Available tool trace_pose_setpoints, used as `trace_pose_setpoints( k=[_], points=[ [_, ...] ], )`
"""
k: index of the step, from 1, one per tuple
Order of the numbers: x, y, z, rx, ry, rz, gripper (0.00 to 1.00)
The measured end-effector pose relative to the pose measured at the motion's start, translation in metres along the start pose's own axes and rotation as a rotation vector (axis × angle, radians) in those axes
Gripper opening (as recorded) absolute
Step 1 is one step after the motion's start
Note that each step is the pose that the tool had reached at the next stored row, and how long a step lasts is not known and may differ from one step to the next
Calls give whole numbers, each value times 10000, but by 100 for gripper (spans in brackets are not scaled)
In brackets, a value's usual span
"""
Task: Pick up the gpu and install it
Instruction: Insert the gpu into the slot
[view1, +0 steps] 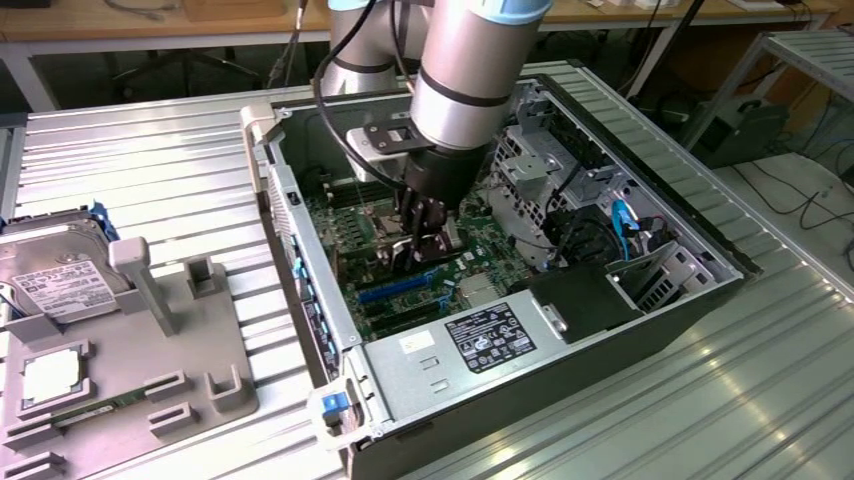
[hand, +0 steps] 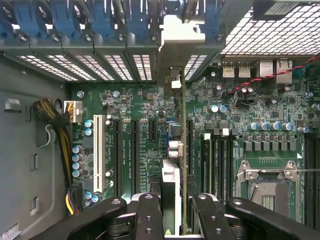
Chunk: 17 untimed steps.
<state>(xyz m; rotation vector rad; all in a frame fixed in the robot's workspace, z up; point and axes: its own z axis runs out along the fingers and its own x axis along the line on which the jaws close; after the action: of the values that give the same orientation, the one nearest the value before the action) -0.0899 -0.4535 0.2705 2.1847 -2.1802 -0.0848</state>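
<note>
clamped on gpu (hand: 170, 172) by gripper (hand: 176, 202) | above motherboard (hand: 128, 150) slots | hold upright, align with slot, press evenly

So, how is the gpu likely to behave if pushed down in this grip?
Probably stiff: the gpu stands edge-on and straight in the gripper. Thin and gripped along one edge, it may tilt if pushed off-line. Its exposed components look fragile.

**Robot arm (view1: 461, 60) angled steeply downward, gripper (view1: 424, 238) at its lowest end.**
The silver-grey forearm, ringed by a black band, descends from the top of the exterior view. The gripper's dark fingers (hand: 150, 215) point straight down, drawn close together and clamped on both faces of the edge-on gpu (hand: 171, 185).
</note>
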Motion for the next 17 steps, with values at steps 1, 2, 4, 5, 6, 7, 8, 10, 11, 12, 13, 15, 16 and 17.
trace_pose_setpoints(
  k=[1,2,4,5,6,7,8,10,11,12,13,15,16,17],
  points=[
    [0,2,7,0,1,0,29],
    [0,3,16,0,1,1,29],
    [0,11,40,0,3,1,29],
    [0,15,49,0,4,1,29],
    [0,19,60,0,4,1,29],
    [0,23,69,0,4,1,29],
    [0,25,76,0,4,1,29],
    [3,30,87,0,5,0,29],
    [3,34,94,0,4,1,29],
    [3,40,100,0,5,1,29],
    [3,47,105,0,5,1,29],
    [3,60,117,0,4,1,29],
    [3,64,122,-1,5,1,29],
    [3,66,128,-2,5,1,29]
  ],
)
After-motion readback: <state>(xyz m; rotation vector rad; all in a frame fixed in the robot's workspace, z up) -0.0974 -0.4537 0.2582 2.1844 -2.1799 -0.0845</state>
